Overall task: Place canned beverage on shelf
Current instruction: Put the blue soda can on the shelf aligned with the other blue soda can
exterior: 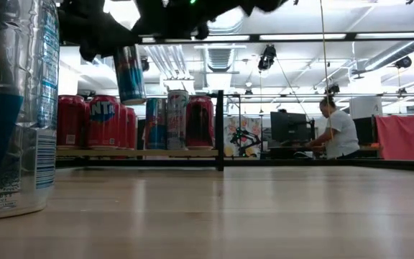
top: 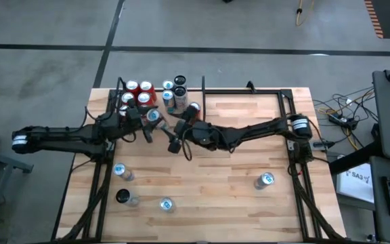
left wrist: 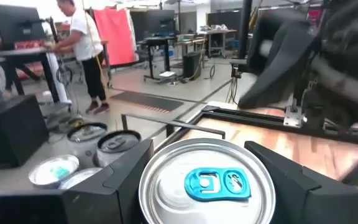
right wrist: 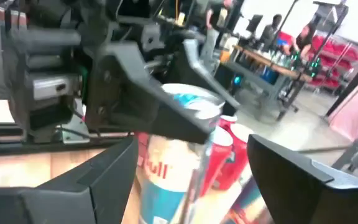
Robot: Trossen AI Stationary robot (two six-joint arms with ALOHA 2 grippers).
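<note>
Behind the shelf [exterior: 139, 152] a person stands; left gripper [top: 153, 126] clasps a can [top: 154, 116], right gripper [top: 179, 139] spread wide, empty

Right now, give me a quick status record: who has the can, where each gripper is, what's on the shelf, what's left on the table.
held can: blue-tab can, lifted clear of the table, between the left gripper fingers
right gripper: open, close beside the can, not gripping it
shelf: red cans and other upright cans already in the bay
table: four loose cans on the near half
handover: looks like the left arm has taken the can
</note>
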